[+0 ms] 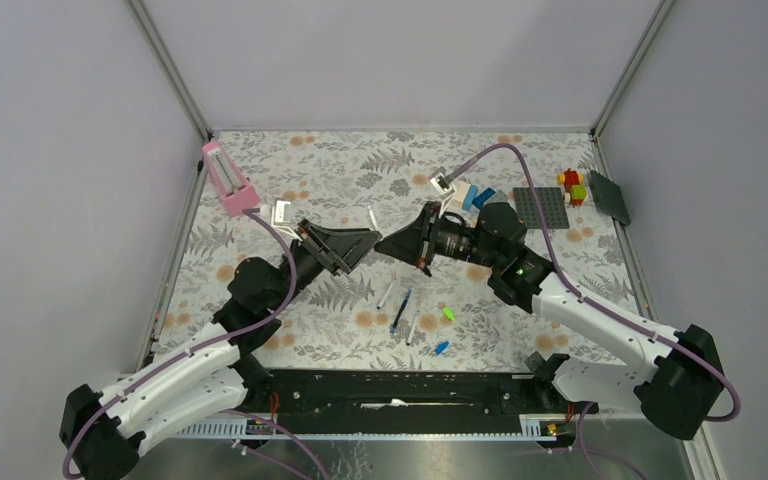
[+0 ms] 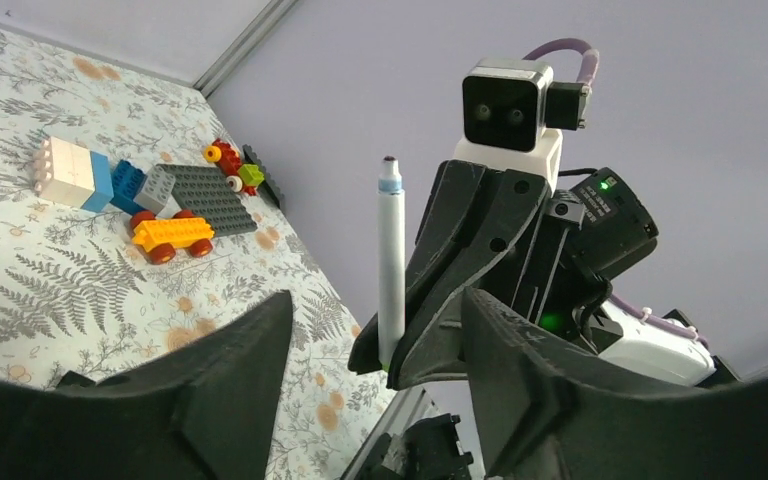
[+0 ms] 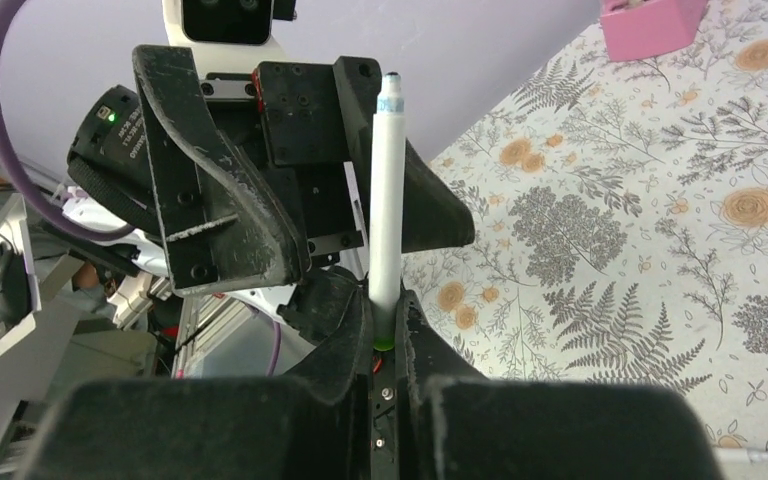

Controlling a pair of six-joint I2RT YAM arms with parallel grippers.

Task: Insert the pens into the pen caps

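My right gripper [image 3: 388, 312] is shut on the lower, green-tipped end of a white pen [image 3: 387, 200]. The pen stands up from the jaws, its light blue collar and dark nib at the free end. My left gripper [image 2: 380, 385] faces it, open, with the pen [image 2: 391, 260] beyond its fingertips and nothing between them. From above, both grippers meet mid-table, left gripper [image 1: 363, 244] and right gripper [image 1: 392, 245], and the pen [image 1: 372, 217] points to the far side. On the cloth lie a white pen [image 1: 387, 293], a dark blue pen [image 1: 401, 311], another white pen [image 1: 413, 328], a green cap [image 1: 448, 313] and a blue cap [image 1: 441, 347].
A pink box [image 1: 228, 180] stands at the far left. Toy bricks [image 1: 572, 186], a grey baseplate [image 1: 542, 207] and a dark plate [image 1: 610, 197] sit at the far right. A yellow toy car [image 2: 172, 235] lies beside the bricks.
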